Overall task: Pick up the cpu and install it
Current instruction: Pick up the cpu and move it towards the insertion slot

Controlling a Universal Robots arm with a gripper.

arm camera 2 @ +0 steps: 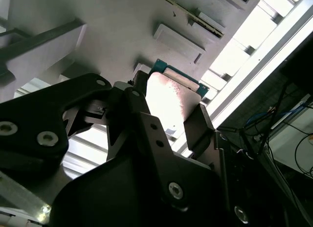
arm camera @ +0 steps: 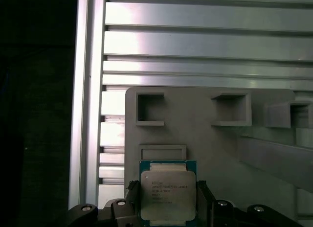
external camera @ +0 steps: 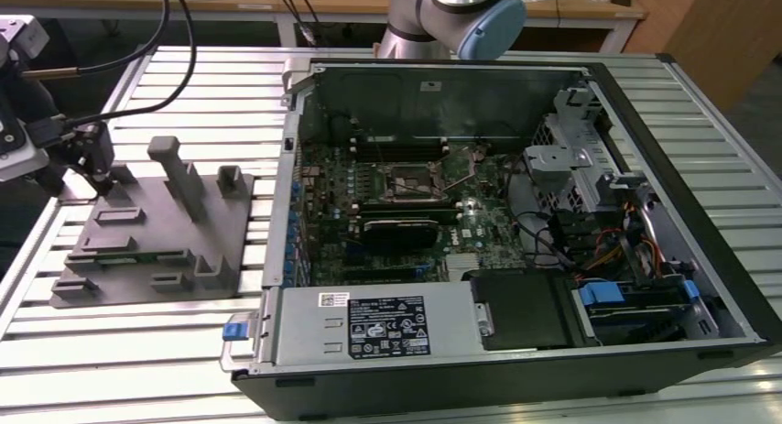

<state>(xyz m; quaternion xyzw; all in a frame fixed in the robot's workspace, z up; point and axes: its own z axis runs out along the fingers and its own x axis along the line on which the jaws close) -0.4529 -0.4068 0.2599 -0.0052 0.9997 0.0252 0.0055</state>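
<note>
"Since the black two-fingered claw (external camera: 105, 173) hangs over the corner of the large grey plastic tray with upright posts (external camera: 146, 259) at the exterior view's left, is this the pick-up?"

"I'd judge so. In the first wrist view its fingers (arm camera: 204, 200) press on two opposite edges of the cpu (arm camera: 167, 192), a small flat square chip with a silvery metal top and a green rim. The claw is clamped on it."

"Is it off the tray?"

"Yes. It's close over the tray's face, just beside a shallow rectangular recess."

"And the install?"

"Not done, by my reading. The black square socket with its thin metal lever (external camera: 411, 179) is well apart from the tray, toward the exterior view's right. It sits in the open black computer case (external camera: 489, 387) beside the tray on the slatted aluminium bench (external camera: 135, 355). That calls for a firm, level hold and a chip squared to the socket."
</note>
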